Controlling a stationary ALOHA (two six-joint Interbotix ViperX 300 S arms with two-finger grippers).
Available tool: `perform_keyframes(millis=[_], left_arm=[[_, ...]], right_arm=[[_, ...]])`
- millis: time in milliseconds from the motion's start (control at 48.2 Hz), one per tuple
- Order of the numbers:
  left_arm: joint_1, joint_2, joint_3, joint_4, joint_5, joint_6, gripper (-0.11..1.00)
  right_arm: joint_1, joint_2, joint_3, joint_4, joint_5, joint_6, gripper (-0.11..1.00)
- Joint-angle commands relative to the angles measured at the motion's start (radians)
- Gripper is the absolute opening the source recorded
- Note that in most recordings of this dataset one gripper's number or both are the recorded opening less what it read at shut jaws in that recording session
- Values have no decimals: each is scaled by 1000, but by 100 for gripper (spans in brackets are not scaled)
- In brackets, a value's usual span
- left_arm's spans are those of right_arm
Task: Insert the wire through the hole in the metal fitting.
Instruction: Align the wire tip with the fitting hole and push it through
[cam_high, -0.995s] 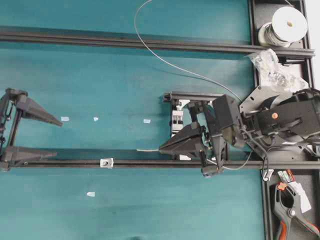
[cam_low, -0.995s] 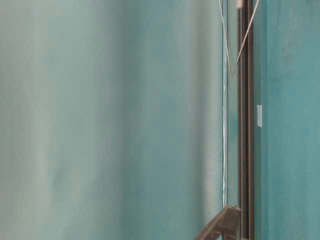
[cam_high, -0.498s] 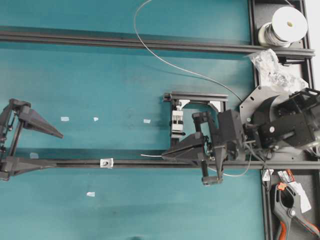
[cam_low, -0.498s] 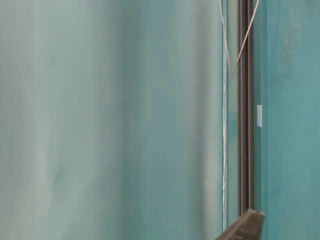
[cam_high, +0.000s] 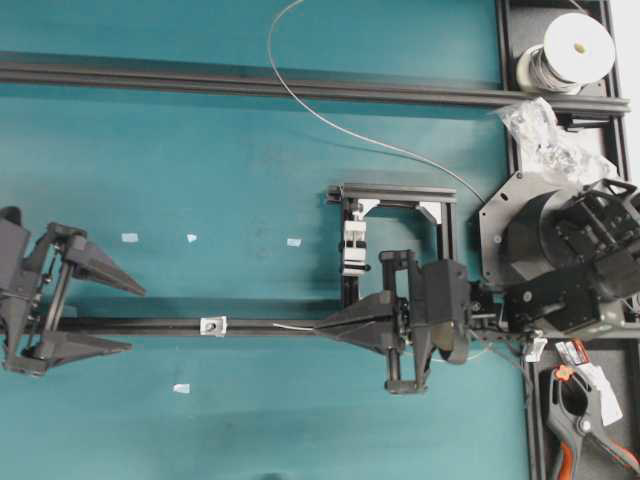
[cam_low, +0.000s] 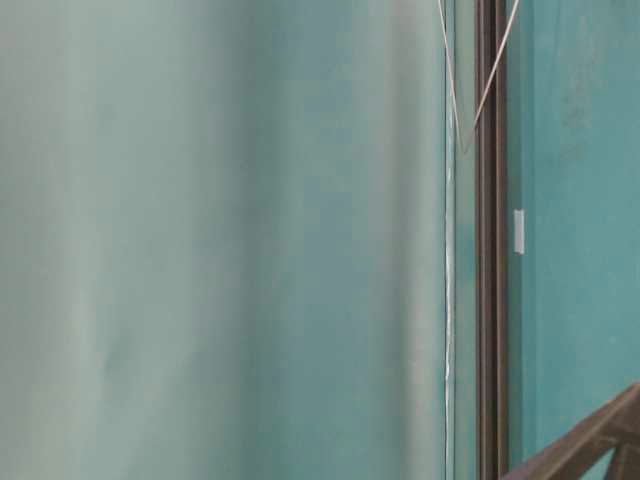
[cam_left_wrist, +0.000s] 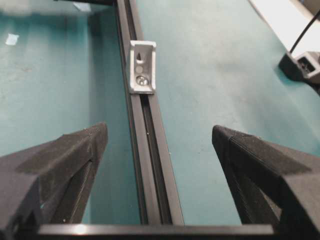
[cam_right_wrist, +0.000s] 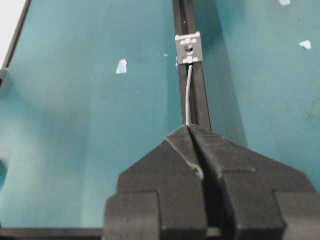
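2 hands face each other along the dark rail (cam_high: 260, 326). The right hand (cam_right_wrist: 190, 131) is pinched tight on the wire (cam_right_wrist: 188, 95), whose free end points at the fitting (cam_right_wrist: 189, 48) on the rail, stopping a few centimetres short of its hole (cam_right_wrist: 189, 48). The left hand (cam_left_wrist: 160, 145) is spread wide and empty, straddling the rail near the fitting on the teal surface (cam_high: 200, 160).

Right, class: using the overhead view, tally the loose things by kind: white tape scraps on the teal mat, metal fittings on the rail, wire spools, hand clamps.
White tape scraps: 4
Metal fitting: 1
Wire spool: 1
Hand clamp: 1
Total: 7
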Motion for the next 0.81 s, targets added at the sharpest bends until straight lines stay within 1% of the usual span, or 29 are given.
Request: perform_keyframes(millis=[0, 498, 684, 788], left_arm=[[-6, -5, -18, -3, -11, 0, 57], [-8, 43, -48, -3, -9, 6, 57], [-6, 49, -54, -3, -9, 6, 57], [-6, 49, -57, -3, -3, 8, 57]], right_arm=[[8, 8, -15, 2, -12, -2, 0], [8, 60, -21, 3, -25, 8, 0], [2, 58, -21, 23, -23, 8, 0], [-2, 60, -23, 25, -20, 8, 0]])
